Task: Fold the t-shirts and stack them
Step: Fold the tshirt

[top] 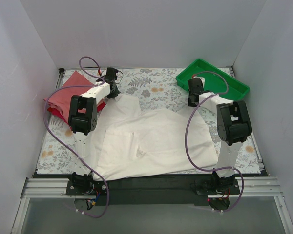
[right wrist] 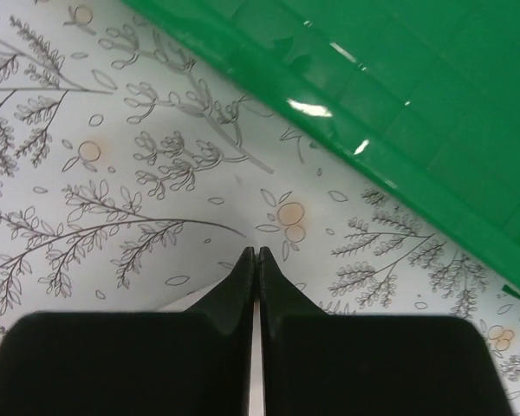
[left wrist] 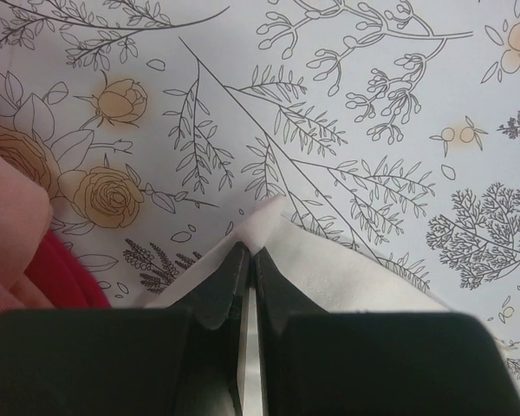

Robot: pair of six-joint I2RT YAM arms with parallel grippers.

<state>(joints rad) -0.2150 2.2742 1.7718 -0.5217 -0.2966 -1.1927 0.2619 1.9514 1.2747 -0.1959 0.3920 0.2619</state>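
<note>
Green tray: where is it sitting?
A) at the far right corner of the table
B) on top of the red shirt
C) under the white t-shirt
A: the green tray lies uncovered at the far right corner of the table, while the white t-shirt is spread nearer the arms.

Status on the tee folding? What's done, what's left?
Done: the salmon-pink tee and the red tee look folded and piled at the far left.
In hand: the white tee lies spread out. The left gripper is shut on its far-left corner and the right gripper is shut at its far-right corner.
Left: fold the white tee and add it to the pile.
</note>
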